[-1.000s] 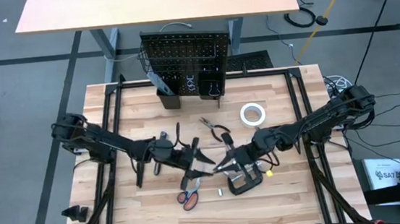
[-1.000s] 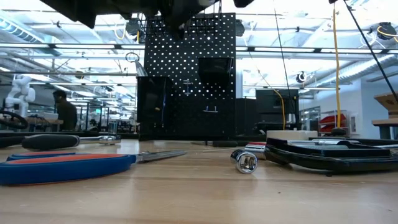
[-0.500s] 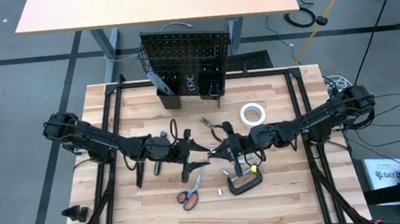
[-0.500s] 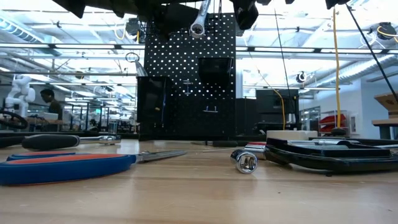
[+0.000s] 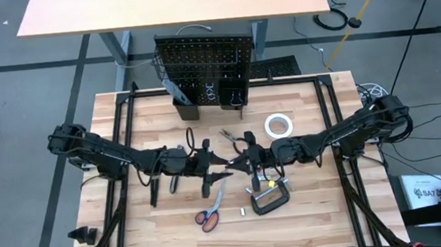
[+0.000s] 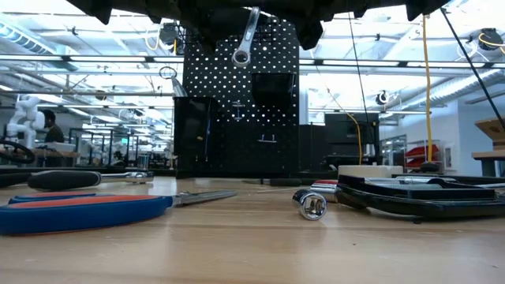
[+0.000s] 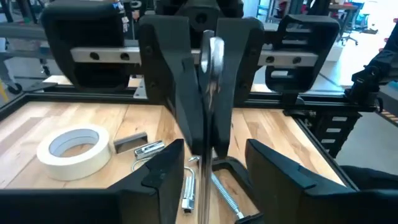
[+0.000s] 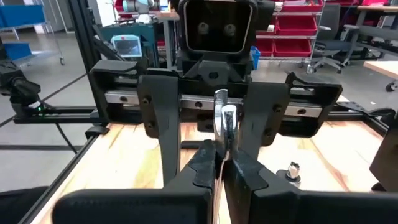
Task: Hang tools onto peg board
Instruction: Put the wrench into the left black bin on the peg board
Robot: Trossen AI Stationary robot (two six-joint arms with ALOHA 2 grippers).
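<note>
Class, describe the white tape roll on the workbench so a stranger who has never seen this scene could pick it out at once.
Start at the black peg board standing at the far edge of the wooden table. Move toward the table's right half, just beyond the right arm: there lies the white tape roll. It is the only flat white ring; nearby tools are metal or dark-handled.

Hardly any writing is showing legibly in these views. In the lower right corner of the high view, a white box (image 5: 426, 190) on the floor is carrying a dark printed label, but its characters are staying too small to make out. No brand, number or sign is reading clearly on anything else.
</note>
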